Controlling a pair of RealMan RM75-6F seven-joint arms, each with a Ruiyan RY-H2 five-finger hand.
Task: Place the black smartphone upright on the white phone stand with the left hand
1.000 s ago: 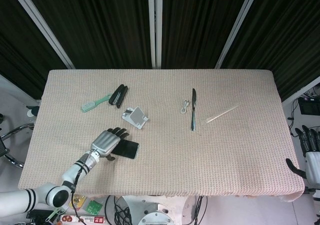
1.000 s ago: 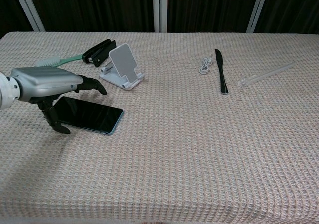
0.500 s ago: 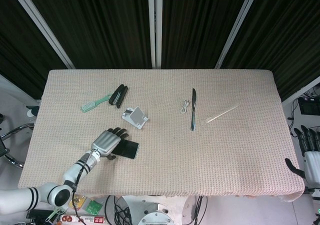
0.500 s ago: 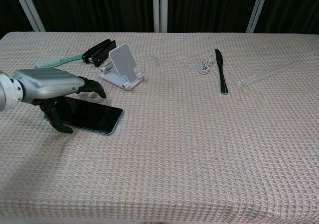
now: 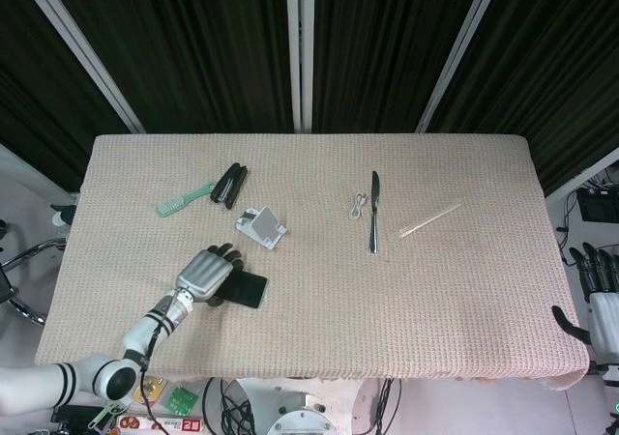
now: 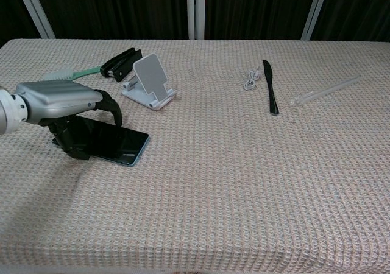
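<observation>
Curling tighter, robot hand (image 6: 61, 103) seemingly grips flat glossy smartphone (image 6: 116, 145).

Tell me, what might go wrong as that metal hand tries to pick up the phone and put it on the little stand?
The left hand curls its fingers over one end of the black smartphone, which lies flat on the knitted cloth. Such a thin slab may slide from the fingers as it lifts. The white phone stand looks light, so a nudge might push or tip it. The black stapler and green brush lie to the left of the stand and could be bumped.
</observation>
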